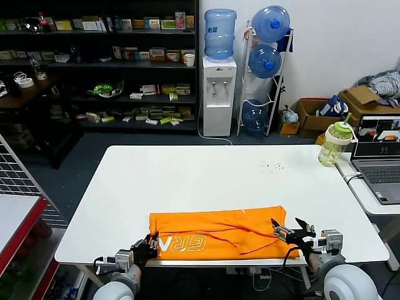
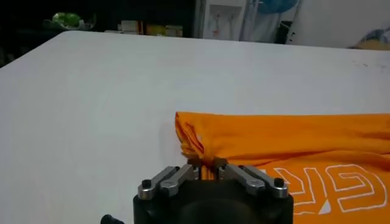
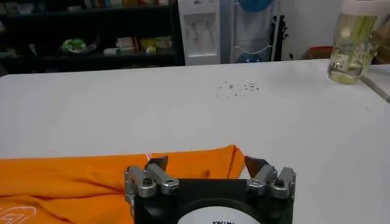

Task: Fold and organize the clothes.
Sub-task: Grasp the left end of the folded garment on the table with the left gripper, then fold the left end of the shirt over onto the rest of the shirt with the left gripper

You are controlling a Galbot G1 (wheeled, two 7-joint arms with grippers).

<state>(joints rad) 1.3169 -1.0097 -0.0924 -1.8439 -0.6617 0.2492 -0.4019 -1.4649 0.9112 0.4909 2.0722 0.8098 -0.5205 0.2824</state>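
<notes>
The orange T-shirt [image 1: 219, 234] lies folded into a long band along the near edge of the white table [image 1: 200, 181], with white lettering showing at its left end. My left gripper [image 1: 150, 245] is at the shirt's near left corner and is shut on a pinch of its fabric [image 2: 206, 165]. My right gripper [image 1: 291, 229] is open over the shirt's right end; in the right wrist view [image 3: 206, 163] the jaws stand wide apart around the shirt's corner [image 3: 228, 159], not touching it.
A green-lidded drink bottle [image 1: 334, 142] stands at the table's far right corner, next to a laptop [image 1: 378, 156] on a side table. Small dark crumbs [image 1: 270, 166] lie on the table's far right part. Shelves and a water dispenser stand behind.
</notes>
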